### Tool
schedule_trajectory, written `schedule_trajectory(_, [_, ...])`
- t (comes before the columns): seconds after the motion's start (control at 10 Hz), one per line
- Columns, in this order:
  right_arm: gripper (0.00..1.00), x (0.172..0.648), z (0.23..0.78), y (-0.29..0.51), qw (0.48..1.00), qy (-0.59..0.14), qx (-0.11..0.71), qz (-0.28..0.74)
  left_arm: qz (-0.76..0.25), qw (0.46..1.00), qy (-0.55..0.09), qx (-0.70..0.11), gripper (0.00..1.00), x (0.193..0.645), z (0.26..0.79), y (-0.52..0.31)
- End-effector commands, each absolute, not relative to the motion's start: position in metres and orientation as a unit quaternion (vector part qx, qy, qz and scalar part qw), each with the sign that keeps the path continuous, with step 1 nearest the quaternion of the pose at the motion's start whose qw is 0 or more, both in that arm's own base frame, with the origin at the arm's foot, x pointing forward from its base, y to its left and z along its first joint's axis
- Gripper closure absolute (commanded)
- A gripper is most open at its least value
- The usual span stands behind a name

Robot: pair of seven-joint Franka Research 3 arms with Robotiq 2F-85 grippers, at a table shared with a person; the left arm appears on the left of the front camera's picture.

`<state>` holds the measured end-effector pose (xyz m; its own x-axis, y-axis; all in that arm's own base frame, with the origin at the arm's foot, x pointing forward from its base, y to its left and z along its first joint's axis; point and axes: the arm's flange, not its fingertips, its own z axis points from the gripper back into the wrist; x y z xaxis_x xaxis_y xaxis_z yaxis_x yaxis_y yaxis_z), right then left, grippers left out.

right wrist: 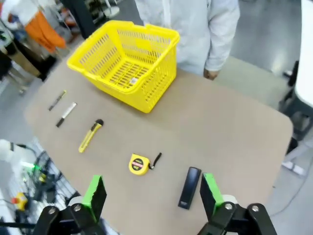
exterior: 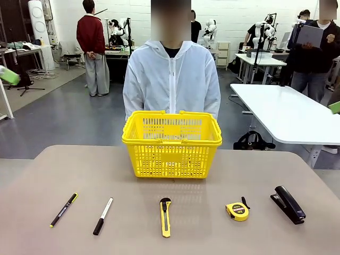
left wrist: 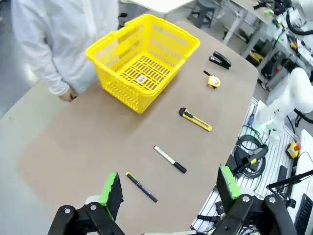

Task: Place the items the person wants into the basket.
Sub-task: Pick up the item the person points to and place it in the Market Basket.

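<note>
Right now both grippers hang high over the robot's side of the table (exterior: 79, 170), each with its jaws spread wide and nothing between the green pads (left wrist: 110, 188). The left gripper (left wrist: 168, 188) looks down over one end of a row of things, the right gripper (right wrist: 153, 192) over the other. Five things lie in that row along the near part of the table, well apart from one another. From the robot's left they are a black pen with yellow ends (exterior: 64, 210), the half-black, half-white marker (exterior: 103, 216), a yellow utility knife (exterior: 166, 217), the round yellow tape measure (exterior: 237, 211) with its black strap curled beside it, and a black stapler (exterior: 289, 204). Behind the row, about mid-table and near the far edge, the yellow basket (exterior: 171, 142) stands upright, with a small label (left wrist: 142, 78) on its floor. The person (exterior: 171, 79) in the white jacket stands just behind the basket, arms down at the sides.
</note>
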<state>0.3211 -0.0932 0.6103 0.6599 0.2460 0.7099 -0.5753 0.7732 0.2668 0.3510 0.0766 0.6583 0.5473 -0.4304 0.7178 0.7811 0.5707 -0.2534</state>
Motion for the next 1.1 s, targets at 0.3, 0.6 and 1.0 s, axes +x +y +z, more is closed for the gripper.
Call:
schedule_trajectory(0.3, [0.00, 0.265, 0.629, -0.136, 0.858, -0.399, 0.257, 0.196, -0.298, 0.852, -0.342, -0.261, 0.00, 0.313, 0.652, 0.103])
schedule_trajectory(0.6, [0.00, 0.265, 0.626, -0.137, 0.866, -0.387, 0.250, 0.195, -0.270, 0.860, -0.352, -0.252, 0.00, 0.308, 0.653, 0.105])
schedule_trajectory(1.0, [0.00, 0.260, 0.638, -0.145, 0.862, -0.400, 0.252, 0.182, -0.297, 0.857, -0.335, -0.256, 0.00, 0.310, 0.656, 0.119])
